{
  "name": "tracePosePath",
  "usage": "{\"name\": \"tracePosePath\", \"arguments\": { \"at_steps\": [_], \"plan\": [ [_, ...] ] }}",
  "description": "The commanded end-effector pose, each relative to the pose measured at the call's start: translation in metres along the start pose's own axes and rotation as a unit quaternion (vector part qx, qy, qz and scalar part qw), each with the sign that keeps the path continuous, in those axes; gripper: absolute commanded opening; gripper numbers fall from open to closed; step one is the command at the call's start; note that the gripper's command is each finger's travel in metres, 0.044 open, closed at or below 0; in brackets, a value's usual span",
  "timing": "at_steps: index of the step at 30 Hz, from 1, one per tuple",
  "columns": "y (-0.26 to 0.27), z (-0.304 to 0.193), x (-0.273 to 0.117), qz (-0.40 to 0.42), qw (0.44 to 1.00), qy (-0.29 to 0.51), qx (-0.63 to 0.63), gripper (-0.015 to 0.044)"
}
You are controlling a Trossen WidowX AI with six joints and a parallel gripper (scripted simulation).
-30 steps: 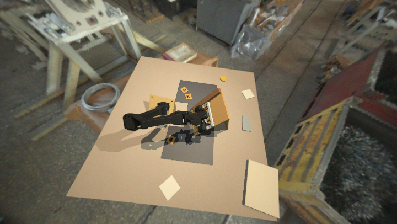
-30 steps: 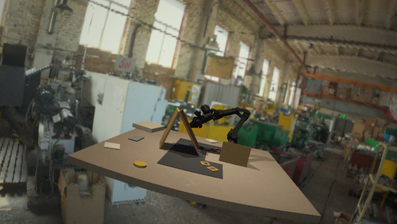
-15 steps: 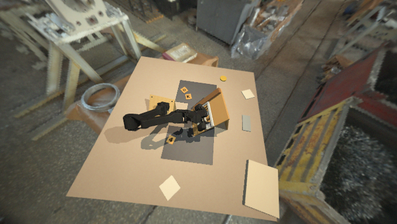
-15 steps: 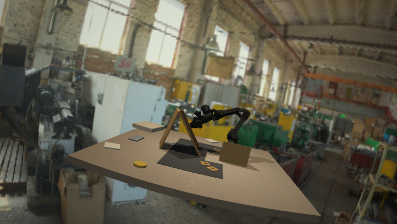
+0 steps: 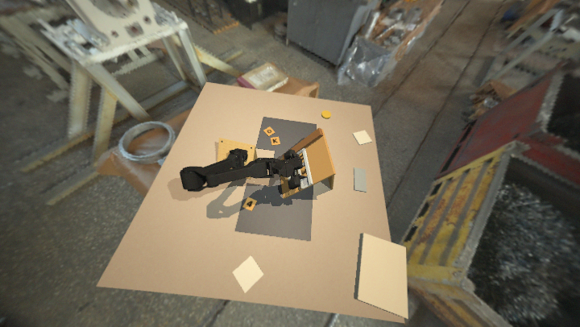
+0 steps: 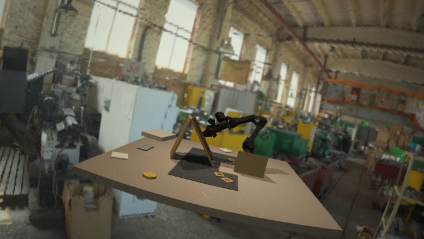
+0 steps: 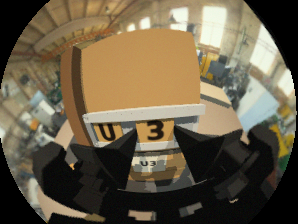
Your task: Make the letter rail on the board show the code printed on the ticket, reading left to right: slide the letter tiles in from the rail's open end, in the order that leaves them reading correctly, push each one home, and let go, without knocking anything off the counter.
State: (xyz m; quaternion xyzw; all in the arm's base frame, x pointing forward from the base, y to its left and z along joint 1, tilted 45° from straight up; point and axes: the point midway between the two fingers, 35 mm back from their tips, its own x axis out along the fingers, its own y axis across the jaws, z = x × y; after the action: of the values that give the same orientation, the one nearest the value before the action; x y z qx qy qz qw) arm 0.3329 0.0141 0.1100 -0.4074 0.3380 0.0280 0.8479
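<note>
Currently we are pinching the 3 [image 7: 155,131] in our claw [image 7: 154,129], sliding it toward the U [image 7: 107,132]; seating, then releasing, is coming next.

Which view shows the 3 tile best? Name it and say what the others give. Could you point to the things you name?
The wrist view: the 3 tile [image 7: 155,131] faces it, numeral readable, between the gripper's [image 7: 155,134] fingers. From the top, the arm hides it; in the exterior view, the board does.
</note>
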Motion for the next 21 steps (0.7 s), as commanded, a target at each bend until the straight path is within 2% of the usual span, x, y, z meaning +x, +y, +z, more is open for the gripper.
{"name": "tracePosePath", "arguments": {
  "at_steps": [1,21],
  "plan": [
    [0.004,-0.002,0.0,0.0,1.0,0.003,0.001,0.0],
    [0.016,-0.002,0.0,0.0,1.0,0.003,0.001,0.0]
  ]
}}
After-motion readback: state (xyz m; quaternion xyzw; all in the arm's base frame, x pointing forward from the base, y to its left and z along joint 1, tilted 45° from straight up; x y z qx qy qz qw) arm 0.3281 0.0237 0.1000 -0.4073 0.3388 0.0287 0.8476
